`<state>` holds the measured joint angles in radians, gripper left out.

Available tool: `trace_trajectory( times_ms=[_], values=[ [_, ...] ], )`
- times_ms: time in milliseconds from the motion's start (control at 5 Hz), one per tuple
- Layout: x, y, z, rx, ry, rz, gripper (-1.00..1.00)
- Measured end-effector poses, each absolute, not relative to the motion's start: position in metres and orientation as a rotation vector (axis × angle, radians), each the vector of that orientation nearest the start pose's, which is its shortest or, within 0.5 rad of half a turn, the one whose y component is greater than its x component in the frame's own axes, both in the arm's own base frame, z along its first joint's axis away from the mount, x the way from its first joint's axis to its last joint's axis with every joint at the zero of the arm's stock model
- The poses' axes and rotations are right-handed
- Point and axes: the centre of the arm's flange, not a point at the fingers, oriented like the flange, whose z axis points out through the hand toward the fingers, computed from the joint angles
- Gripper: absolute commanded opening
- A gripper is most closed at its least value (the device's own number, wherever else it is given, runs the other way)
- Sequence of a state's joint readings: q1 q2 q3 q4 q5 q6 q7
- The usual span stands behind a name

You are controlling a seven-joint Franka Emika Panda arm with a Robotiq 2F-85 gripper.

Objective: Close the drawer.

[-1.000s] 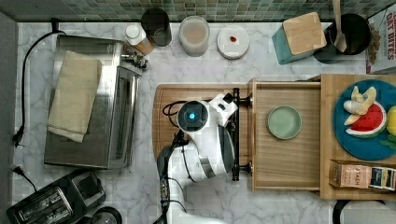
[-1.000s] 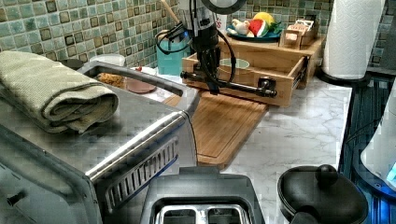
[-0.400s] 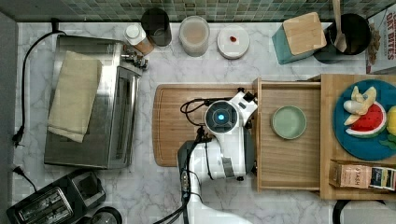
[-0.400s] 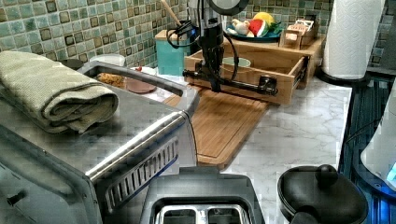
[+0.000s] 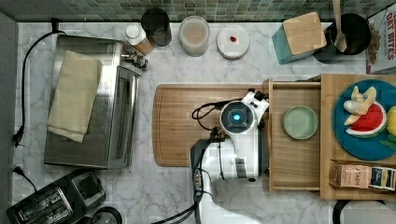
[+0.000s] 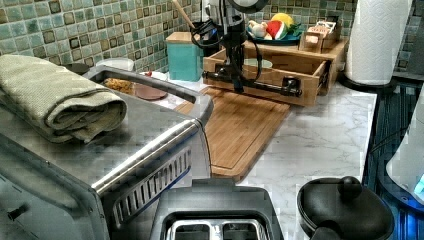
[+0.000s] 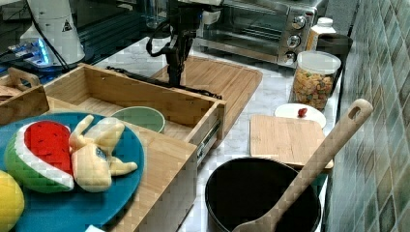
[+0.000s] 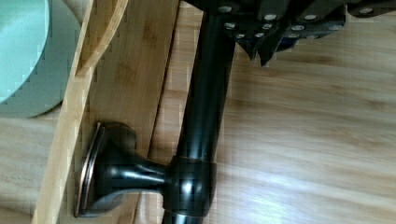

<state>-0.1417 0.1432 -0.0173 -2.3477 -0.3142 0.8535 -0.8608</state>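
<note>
The drawer (image 5: 294,163) is a light wooden box, part way out of the cabinet at the top view's right, with a pale green bowl (image 5: 300,122) lying in it. Along its front runs a long black bar handle (image 6: 265,87). My gripper (image 6: 237,86) hangs straight down at the handle near the middle of the drawer front (image 7: 145,94). In the wrist view the fingertips (image 8: 262,50) are together, shut on nothing, right beside the bar (image 8: 205,107) on the cutting-board side. From above, my wrist (image 5: 238,116) hides the gripper and part of the handle.
A wooden cutting board (image 5: 187,126) lies under my arm, in front of the drawer. A toaster oven (image 5: 93,116) stands beyond it at the top view's left. The cabinet top (image 5: 327,102) carries a blue fruit plate. A paper towel roll (image 6: 375,40) stands by the cabinet.
My arm has moved toward the top view's right with the gripper against the handle. The drawer has slid further into the cabinet, its front now nearer the cabinet edge.
</note>
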Motion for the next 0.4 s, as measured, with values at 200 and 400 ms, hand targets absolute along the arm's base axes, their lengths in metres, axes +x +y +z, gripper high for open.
trace_trajectory(
  times_ms=[200,400],
  values=[
    [0.498,-0.116,0.265,-3.31,-0.36,0.135,-1.0],
    [0.499,-0.16,0.264,-3.312,-0.349,0.181,-1.0]
  ],
)
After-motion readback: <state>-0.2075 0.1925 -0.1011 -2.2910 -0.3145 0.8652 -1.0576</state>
